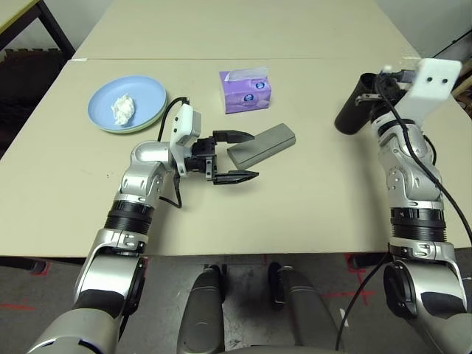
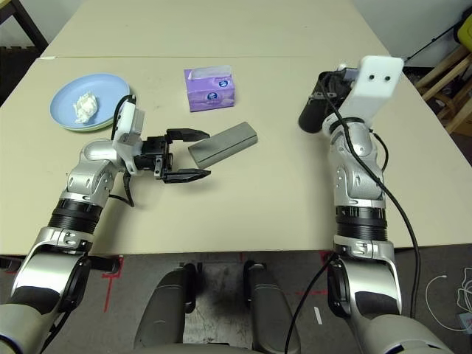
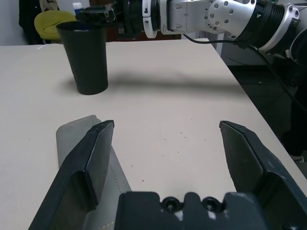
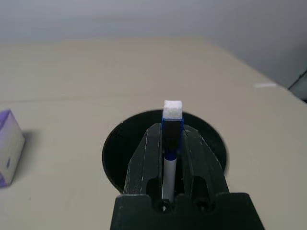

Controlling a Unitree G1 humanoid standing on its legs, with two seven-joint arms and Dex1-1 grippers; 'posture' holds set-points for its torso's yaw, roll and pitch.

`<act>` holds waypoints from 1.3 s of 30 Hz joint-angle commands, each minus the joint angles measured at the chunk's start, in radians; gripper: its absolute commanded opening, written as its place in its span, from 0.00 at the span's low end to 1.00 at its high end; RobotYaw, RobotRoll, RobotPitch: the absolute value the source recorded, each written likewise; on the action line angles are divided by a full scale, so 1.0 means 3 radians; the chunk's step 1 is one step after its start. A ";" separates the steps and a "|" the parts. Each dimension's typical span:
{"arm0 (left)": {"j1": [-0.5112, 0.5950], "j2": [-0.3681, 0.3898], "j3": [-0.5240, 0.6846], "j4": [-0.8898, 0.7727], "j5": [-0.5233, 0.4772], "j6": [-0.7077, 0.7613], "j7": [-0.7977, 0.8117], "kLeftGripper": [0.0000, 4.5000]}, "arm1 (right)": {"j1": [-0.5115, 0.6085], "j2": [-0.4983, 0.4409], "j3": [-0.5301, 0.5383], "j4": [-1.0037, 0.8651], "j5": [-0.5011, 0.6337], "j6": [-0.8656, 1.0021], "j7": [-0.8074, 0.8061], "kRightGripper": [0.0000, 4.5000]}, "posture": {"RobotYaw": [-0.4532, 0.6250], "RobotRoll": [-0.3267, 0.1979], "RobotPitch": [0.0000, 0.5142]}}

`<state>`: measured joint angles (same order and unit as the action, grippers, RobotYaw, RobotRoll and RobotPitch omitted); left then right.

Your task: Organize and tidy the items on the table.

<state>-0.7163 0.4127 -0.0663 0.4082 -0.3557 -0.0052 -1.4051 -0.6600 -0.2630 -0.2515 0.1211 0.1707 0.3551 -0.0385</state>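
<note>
The bench (image 1: pixel 310 214) is a large beige surface spanning most of the head views.

The light blue plate (image 1: pixel 151 94) sits at the upper left of the left eye view, stacked on a pale green plate (image 1: pixel 131 129) of which just a thin rim shows. A crumpled white tissue wad (image 1: pixel 123 109) rests on the blue plate.

The grey glasses case (image 1: pixel 262 144) lies near the centre of the frame, angled, with its lower-left end between the fingers of the left gripper (image 1: pixel 236 156). That gripper points toward picture right with its fingers spread wide, released, grasping nothing. In the left wrist view one finger (image 3: pixel 88 167) is just beside the case; contact cannot be confirmed.

A purple tissue box (image 1: pixel 245 89) stands above the case, in the upper centre, apart from it.

The black cup (image 1: pixel 352 109) is at the upper right of the left eye view, upright on the bench.

The right gripper (image 4: pixel 171 132) is directly over the cup mouth. It is clenched on a white pen (image 4: pixel 169 170) with a blue collar. The pen's white tip projects past the fingertips over the cup opening.
</note>
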 commanded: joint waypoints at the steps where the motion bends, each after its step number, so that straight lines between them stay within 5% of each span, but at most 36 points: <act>1: 0.0056 0.0009 -0.0029 -0.0047 0.0006 -0.0016 -0.0009 1.00 | 0.0024 -0.0016 -0.0045 -0.0080 0.0021 0.0082 -0.0017 0.09 | 0.52 0.62 0.39; 11: 0.0048 0.0009 -0.0029 -0.0033 0.0011 -0.0021 -0.0009 1.00 | 0.0024 -0.0074 0.0010 -0.0093 -0.0013 0.0013 0.0068 0.09 | 0.52 0.62 0.39; 12: 0.0047 0.0009 -0.0029 -0.0031 0.0012 -0.0021 -0.0009 1.00 | 0.0030 -0.0079 0.0018 -0.0100 -0.0017 -0.0003 0.0086 0.25 | 0.52 0.62 0.39; 21: 0.0025 0.0001 -0.0027 0.0004 0.0014 -0.0037 -0.0014 1.00 | 0.0038 -0.0092 -0.0032 -0.0219 0.0070 -0.0143 0.0264 0.97 | 0.51 0.62 0.39; 32: 0.0053 0.0000 -0.0010 -0.0014 -0.0004 -0.0050 -0.0005 1.00 | 0.0207 -0.0206 -0.0015 -0.0529 0.0531 -0.0889 0.1187 0.99 | 0.51 0.62 0.38; 39: 0.0055 -0.0015 0.0021 -0.0003 0.0028 -0.0084 0.0106 1.00 | 0.0400 -0.0346 0.0103 -0.0567 0.0919 -0.0627 0.1827 0.99 | 0.51 0.62 0.38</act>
<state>-0.7152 0.4118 -0.0591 0.4094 -0.3552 -0.0166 -1.3869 -0.5601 -0.3528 -0.2301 -0.0352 0.4191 0.1396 0.4775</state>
